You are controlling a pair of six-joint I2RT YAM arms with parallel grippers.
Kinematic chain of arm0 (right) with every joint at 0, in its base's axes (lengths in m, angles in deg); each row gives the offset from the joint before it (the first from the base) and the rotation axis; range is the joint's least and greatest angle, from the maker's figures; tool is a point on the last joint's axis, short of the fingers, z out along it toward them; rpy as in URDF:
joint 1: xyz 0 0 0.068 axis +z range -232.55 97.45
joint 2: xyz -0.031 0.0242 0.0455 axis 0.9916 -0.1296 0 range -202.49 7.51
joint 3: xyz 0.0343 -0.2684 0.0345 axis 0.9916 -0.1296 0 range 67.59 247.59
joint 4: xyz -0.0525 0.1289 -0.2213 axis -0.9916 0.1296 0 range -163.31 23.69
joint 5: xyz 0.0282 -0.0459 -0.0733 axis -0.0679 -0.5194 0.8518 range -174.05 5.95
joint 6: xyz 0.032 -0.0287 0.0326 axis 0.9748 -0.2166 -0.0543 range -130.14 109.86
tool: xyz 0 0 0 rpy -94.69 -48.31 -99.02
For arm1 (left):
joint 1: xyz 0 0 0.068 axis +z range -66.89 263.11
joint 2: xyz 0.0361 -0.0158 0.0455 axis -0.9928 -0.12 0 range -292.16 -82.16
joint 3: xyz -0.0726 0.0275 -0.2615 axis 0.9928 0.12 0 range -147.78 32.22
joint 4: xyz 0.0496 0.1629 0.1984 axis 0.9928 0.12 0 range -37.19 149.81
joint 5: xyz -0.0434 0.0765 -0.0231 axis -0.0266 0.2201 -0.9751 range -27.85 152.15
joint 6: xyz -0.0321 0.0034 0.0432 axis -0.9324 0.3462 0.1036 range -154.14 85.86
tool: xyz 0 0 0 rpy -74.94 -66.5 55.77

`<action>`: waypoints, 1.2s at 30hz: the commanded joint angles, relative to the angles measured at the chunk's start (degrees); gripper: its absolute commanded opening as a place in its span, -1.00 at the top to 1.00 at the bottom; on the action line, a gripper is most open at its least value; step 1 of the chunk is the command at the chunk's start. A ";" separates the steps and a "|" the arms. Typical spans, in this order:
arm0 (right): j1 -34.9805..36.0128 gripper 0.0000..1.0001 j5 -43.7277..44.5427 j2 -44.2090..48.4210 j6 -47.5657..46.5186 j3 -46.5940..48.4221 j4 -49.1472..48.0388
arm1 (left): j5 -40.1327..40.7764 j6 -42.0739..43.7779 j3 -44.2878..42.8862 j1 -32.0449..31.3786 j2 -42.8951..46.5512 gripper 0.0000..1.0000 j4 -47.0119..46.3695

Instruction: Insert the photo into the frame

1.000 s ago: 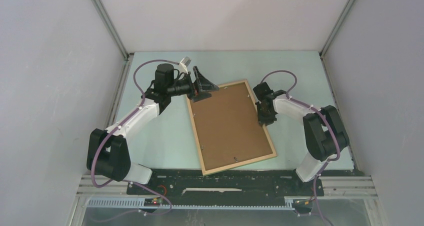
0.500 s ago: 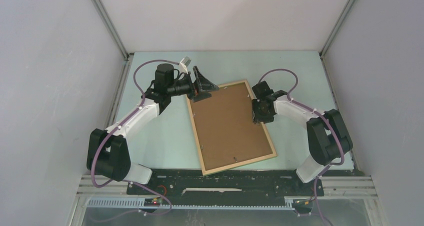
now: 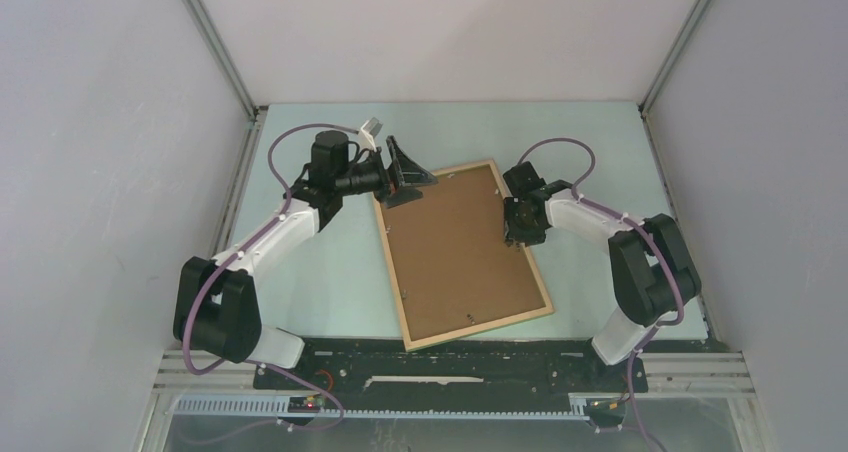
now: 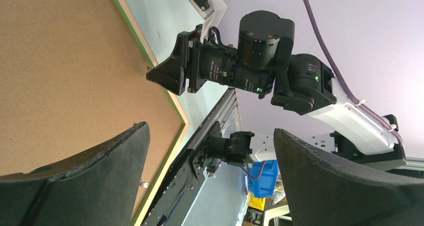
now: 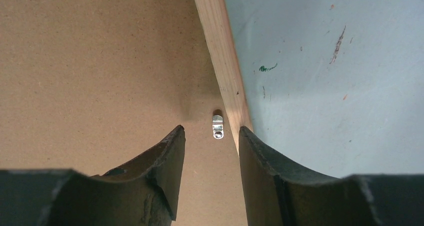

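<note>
We see the frame (image 3: 481, 329) lying flat on the pale green table (image 3: 330, 272) in the middle of the top view. It is turned a little, so its long sides run from upper left to lower right. Its light wood rim faces up. From the left wrist view a green strip shows along its inner edge. The photo (image 3: 460, 252) sits inside the rim, and only its plain brown board back is visible. We cannot see the printed side.

The left gripper (image 3: 412, 177) is at the frame's upper left corner in the top view. Its fingers are spread as wide as they go, with nothing between them. In its own wrist view the two black fingers (image 4: 90, 186) fill the lower corners. The brown board lies at upper left there, and the other arm's tool is across the middle.

The right gripper (image 3: 515, 230) points down at the frame's right long side, about halfway along from the upper end. Its fingers stand a narrow way apart and clamp nothing. In the right wrist view the gap between them lines up with a small metal retaining tab (image 5: 217, 126). This tab lies on the board just inside the wood rail, a little ahead of the fingertips. We cannot tell whether the tips touch the board.

A few more small tabs show along the left and lower sides of the board.
</note>
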 commanded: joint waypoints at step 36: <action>-1.35 0.29 4.19 -3.73 1.60 -1.09 -0.81 | -1.68 -0.14 1.05 -0.13 2.05 -1.00 -1.73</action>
